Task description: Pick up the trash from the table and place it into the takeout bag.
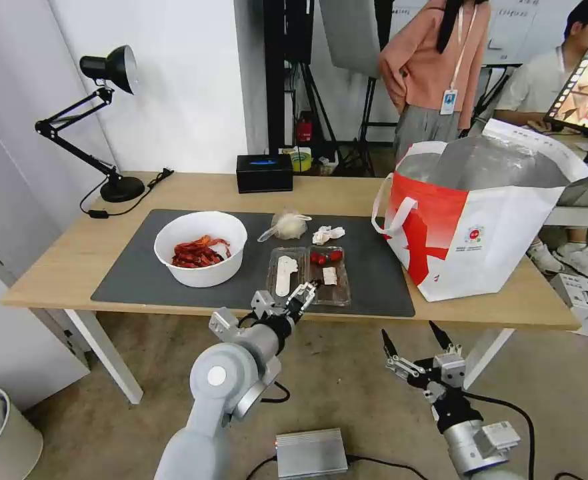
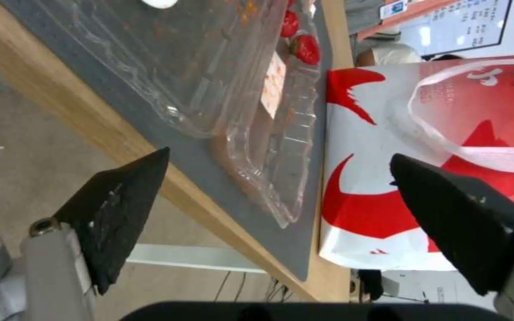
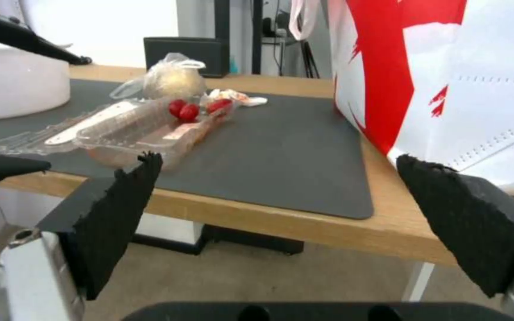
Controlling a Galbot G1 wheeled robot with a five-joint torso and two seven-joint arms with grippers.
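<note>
Left gripper (image 1: 301,295): spread wide, right at the near end of the clear tray (image 1: 309,274).
Right gripper (image 1: 415,338): spread, at table height just off the near (image 1: 74,253) edge.

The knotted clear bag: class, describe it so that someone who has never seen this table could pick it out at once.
Start at the dark grey mat on the light-wood table. Between the white bowl and the big red-and-white takeout bag, look along the mat's far side. The knotted clear bag lies there, left of the crumpled tissue: the one rounded whitish lump in clear film.
</note>
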